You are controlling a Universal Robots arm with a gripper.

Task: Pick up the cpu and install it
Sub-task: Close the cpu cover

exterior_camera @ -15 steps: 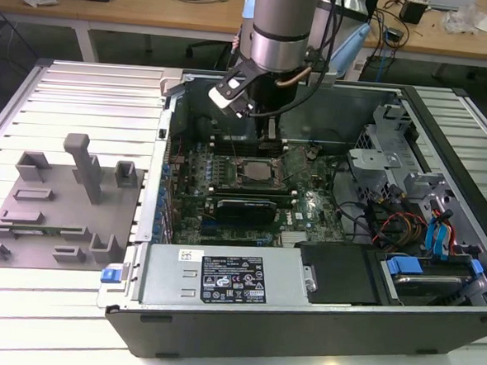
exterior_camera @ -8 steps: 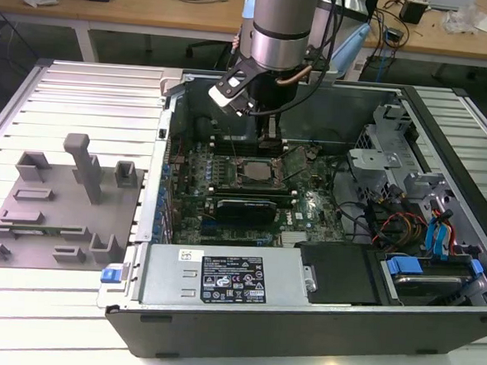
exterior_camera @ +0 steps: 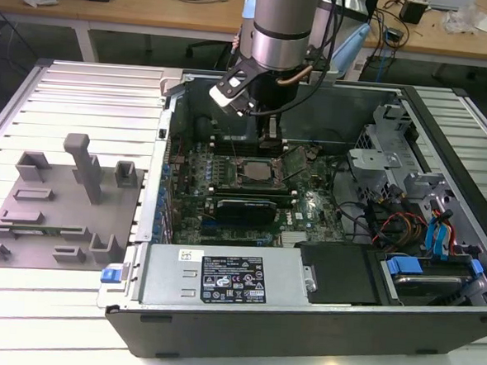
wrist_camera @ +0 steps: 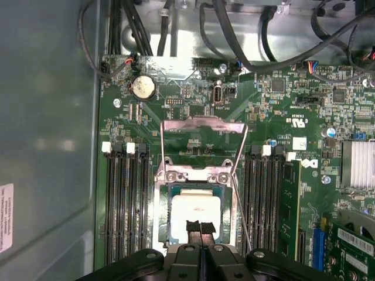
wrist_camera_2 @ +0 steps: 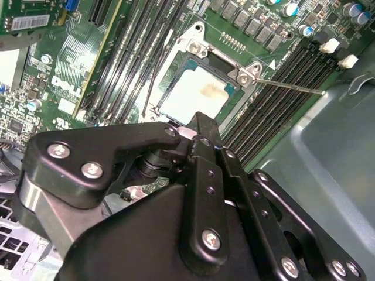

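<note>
The cpu [wrist_camera: 188, 206] is sitting flat in its socket [wrist_camera: 162, 218] on the motherboard [wrist_camera: 275, 117]. Its silvery-white top faces up, and in the second wrist view the cpu [wrist_camera_2: 190, 96] shows a tan smudge near the middle. The socket's metal load plate [wrist_camera: 202, 145] is flipped open and lies on the board just past the socket, and the thin wire lever [wrist_camera: 241, 216] is swung out to one side. Rows of black memory slots [wrist_camera: 126, 202] flank the socket on both sides, and a coin cell [wrist_camera: 142, 88] sits further out on the board. The gripper [wrist_camera: 200, 227] hangs right over the cpu with its two black fingertips [wrist_camera: 193, 227] pinched together and nothing between them. They overlap the chip's near edge in the first wrist view, but it's hard to say whether they actually touch it. In the exterior view the gripper [exterior_camera: 269, 143] reaches down into the open computer case [exterior_camera: 301, 327] a bit above the centre of the frame, right by the socket. The power supply [exterior_camera: 171, 277] with its labels runs along the lower middle. A grey fixture plate [exterior_camera: 59, 221] with blocks and posts lies at the left of the frame, outside the case, on the ribbed metal table [exterior_camera: 92, 86].
</note>
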